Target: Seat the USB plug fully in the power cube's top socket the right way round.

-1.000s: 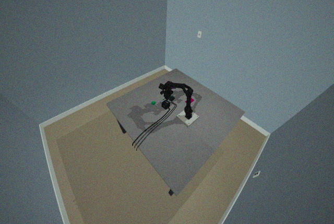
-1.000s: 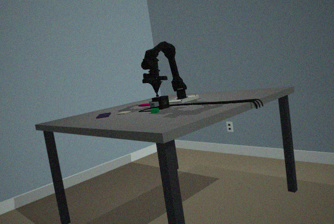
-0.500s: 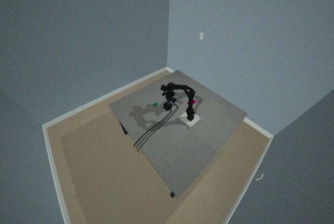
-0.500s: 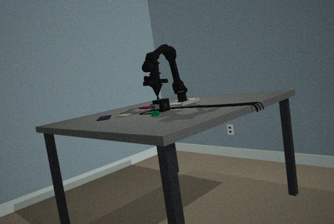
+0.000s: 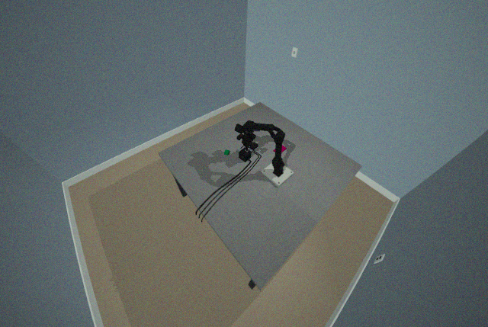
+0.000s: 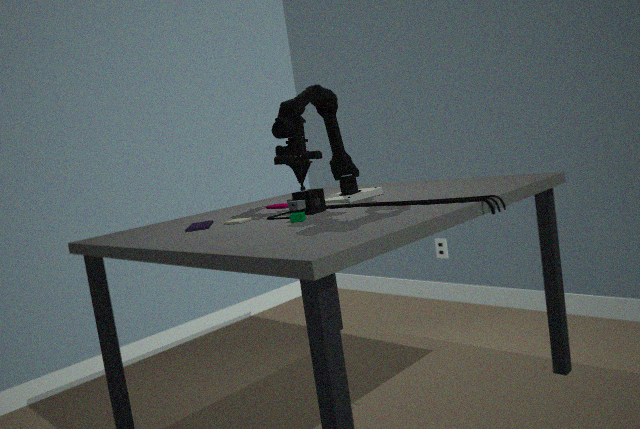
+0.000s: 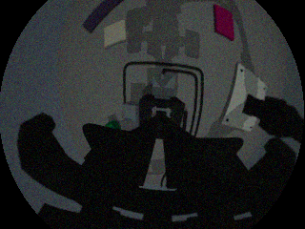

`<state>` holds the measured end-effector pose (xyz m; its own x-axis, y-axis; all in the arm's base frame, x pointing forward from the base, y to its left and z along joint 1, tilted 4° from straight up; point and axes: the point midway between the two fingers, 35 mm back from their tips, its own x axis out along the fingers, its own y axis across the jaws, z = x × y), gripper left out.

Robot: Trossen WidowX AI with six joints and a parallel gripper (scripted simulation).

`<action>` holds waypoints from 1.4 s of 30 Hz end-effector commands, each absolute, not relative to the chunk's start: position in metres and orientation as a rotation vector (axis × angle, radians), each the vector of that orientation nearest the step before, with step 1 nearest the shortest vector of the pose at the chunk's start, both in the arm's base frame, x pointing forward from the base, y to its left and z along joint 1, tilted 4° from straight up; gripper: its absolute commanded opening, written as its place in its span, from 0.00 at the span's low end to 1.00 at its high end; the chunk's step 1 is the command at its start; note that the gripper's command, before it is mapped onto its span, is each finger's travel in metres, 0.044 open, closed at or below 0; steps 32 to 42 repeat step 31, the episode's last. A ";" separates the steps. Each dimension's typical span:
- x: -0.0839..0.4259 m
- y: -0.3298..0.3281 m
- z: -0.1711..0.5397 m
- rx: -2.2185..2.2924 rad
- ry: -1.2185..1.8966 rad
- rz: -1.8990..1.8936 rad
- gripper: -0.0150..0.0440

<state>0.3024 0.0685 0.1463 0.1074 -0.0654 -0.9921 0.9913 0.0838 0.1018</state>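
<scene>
Black robot arm bending down over a small dark cube on a gray table

The arm (image 6: 336, 137) is rising from a white base plate (image 6: 371, 193), arching over, and pointing its narrow gripper (image 6: 302, 187) straight down at the top of the black cube (image 6: 315, 201), the fingertips standing close together; whether they are gripping a plug is too small to tell. A gray block (image 6: 295, 205) is sitting at the cube's side, with a green block (image 6: 297, 217) just in front. Dark cables (image 6: 413, 203) are running across the table (image 6: 206, 260) and drooping over its edge. A pink piece (image 6: 276, 205), a cream piece (image 6: 237, 220) and a purple piece (image 6: 199, 225) are lying flat nearby.
</scene>
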 end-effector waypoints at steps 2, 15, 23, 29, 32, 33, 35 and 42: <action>0.302 0.068 0.146 1.147 1.119 -1.106 0.42; 0.302 0.068 0.146 1.147 1.119 -1.106 0.42; 0.302 0.069 0.149 1.148 1.118 -1.106 0.42; 0.302 0.069 0.155 1.148 1.118 -1.106 0.42; 0.301 0.069 0.157 1.148 1.118 -1.106 0.42; 0.301 0.069 0.157 1.148 1.118 -1.106 0.42; 0.301 0.069 0.157 1.148 1.118 -1.106 0.42; 0.301 0.069 0.157 1.148 1.118 -1.106 0.42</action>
